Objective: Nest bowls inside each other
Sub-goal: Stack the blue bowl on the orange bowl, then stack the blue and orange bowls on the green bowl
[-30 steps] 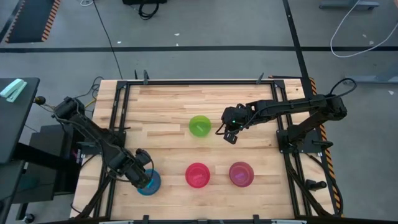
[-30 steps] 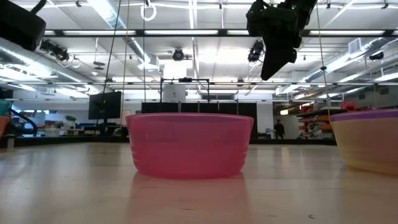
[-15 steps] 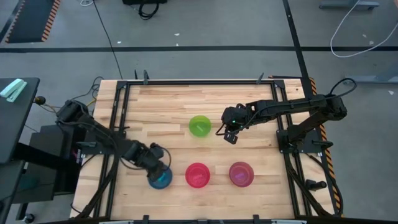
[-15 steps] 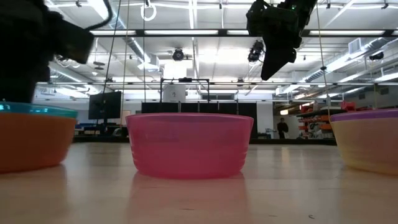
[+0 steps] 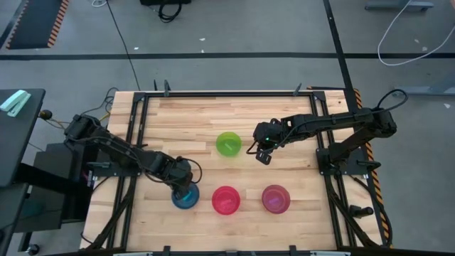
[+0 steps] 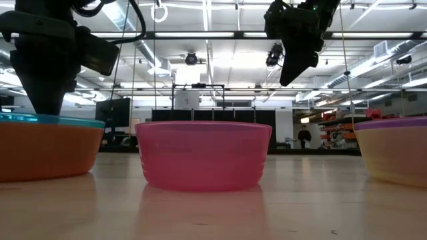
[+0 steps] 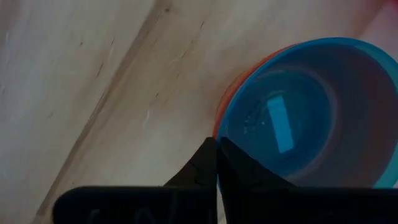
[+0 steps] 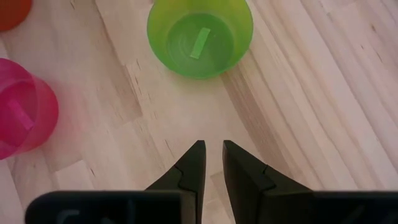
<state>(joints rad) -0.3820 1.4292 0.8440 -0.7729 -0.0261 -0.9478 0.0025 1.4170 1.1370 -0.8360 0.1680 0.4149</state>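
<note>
Along the desk's (image 5: 284, 114) near edge sit three stacks in a row. At the left end the blue bowl (image 5: 185, 198) rests inside the orange bowl (image 6: 47, 155). The magenta-pink bowl (image 5: 226, 200) sits in the middle. At the right end the purple bowl (image 5: 276, 198) is nested in the yellow bowl (image 6: 393, 157). The left gripper (image 7: 217, 167) has its jaws pinched shut on the rim of the blue-and-orange pair, on the side away from the pink bowl. This grip probably serves to move the pair toward the pink bowl for the next nesting. The green bowl (image 8: 199, 37) stands alone farther back, mid-desk. The right gripper (image 8: 213, 163) hovers just beside it with its jaws slightly apart and empty, seemingly waiting near its likely next pick.
</note>
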